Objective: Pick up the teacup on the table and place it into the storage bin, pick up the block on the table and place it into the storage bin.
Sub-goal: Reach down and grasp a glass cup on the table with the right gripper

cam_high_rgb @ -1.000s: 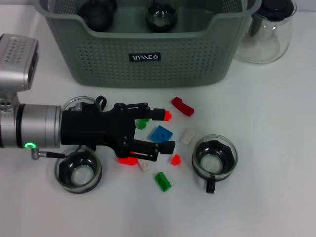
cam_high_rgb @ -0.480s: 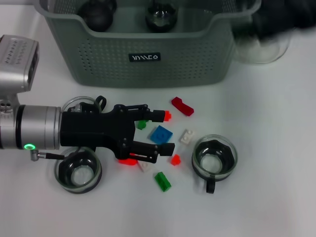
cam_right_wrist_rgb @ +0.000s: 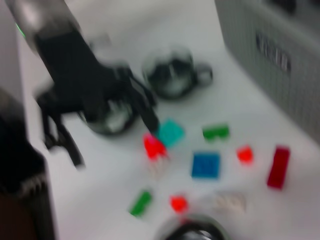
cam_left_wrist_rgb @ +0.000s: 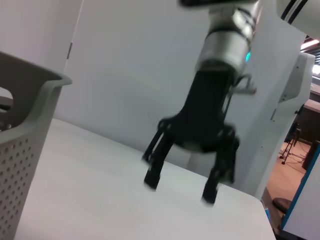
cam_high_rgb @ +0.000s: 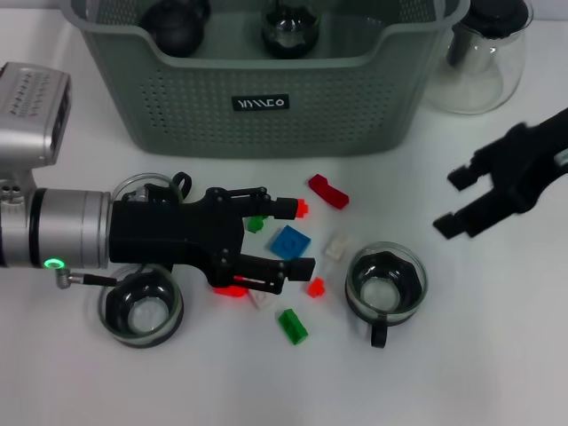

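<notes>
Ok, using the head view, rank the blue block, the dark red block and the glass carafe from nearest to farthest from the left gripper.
From the left gripper:
1. Blue block, between its open fingers.
2. Dark red block, just beyond, toward the storage bin.
3. Glass carafe, far right corner.

The storage bin point(cam_high_rgb: 266, 84) is sitting at the far side of the table point(cam_high_rgb: 497, 355), with two round vessels point(cam_high_rgb: 232, 22) lying inside it and a carafe point(cam_high_rgb: 481, 58) standing just beside its right end. Nearer the robot, small blocks point(cam_high_rgb: 288, 240) are lying scattered before the bin. One teacup point(cam_high_rgb: 385, 285) is sitting just right of the blocks, and another teacup point(cam_high_rgb: 140, 309) is resting well to their left. The left gripper point(cam_high_rgb: 297, 235) is reaching over the blocks from the left, fingers spread. The right gripper point(cam_high_rgb: 457, 202) is hanging spread above the table, right of the blocks.
</notes>
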You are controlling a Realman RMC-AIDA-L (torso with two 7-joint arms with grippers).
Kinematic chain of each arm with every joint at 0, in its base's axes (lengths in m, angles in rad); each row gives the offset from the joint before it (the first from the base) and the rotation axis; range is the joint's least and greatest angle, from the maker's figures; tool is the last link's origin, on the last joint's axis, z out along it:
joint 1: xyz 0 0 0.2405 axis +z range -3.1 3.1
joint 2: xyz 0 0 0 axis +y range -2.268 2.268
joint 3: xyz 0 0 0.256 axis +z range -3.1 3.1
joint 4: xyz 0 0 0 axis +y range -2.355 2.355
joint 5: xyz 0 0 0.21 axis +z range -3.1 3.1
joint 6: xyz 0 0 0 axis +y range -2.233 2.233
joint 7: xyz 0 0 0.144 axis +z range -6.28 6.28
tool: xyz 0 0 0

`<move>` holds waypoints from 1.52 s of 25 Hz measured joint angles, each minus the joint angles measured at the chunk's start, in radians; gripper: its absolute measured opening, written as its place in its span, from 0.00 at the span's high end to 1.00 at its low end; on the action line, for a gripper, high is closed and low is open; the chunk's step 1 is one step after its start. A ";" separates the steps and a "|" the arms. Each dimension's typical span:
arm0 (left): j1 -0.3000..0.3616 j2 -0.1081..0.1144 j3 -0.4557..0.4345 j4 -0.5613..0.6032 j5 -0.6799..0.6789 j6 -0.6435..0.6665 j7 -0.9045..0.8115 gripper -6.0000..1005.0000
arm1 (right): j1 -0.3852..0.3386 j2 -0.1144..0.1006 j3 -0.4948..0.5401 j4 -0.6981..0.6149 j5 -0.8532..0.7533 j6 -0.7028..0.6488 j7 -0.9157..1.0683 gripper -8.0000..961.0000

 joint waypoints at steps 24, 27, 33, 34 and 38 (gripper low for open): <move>0.009 -0.003 -0.002 0.000 0.000 -0.004 0.014 0.19 | 0.121 0.046 -0.378 0.322 -0.031 0.375 0.037 0.11; 0.009 -0.003 -0.002 0.000 0.001 -0.005 0.014 0.19 | 0.121 0.047 -0.419 0.323 -0.030 0.397 0.052 0.11; 0.010 -0.003 -0.004 0.000 0.003 -0.005 0.015 0.19 | 0.117 0.048 -0.485 0.325 -0.030 0.420 0.067 0.11; 0.010 -0.003 -0.004 0.000 0.003 -0.006 0.015 0.19 | 0.116 0.048 -0.492 0.325 -0.030 0.423 0.070 0.11; 0.012 -0.003 -0.005 0.000 0.003 -0.005 0.015 0.19 | 0.116 0.048 -0.524 0.325 -0.030 0.432 0.087 0.23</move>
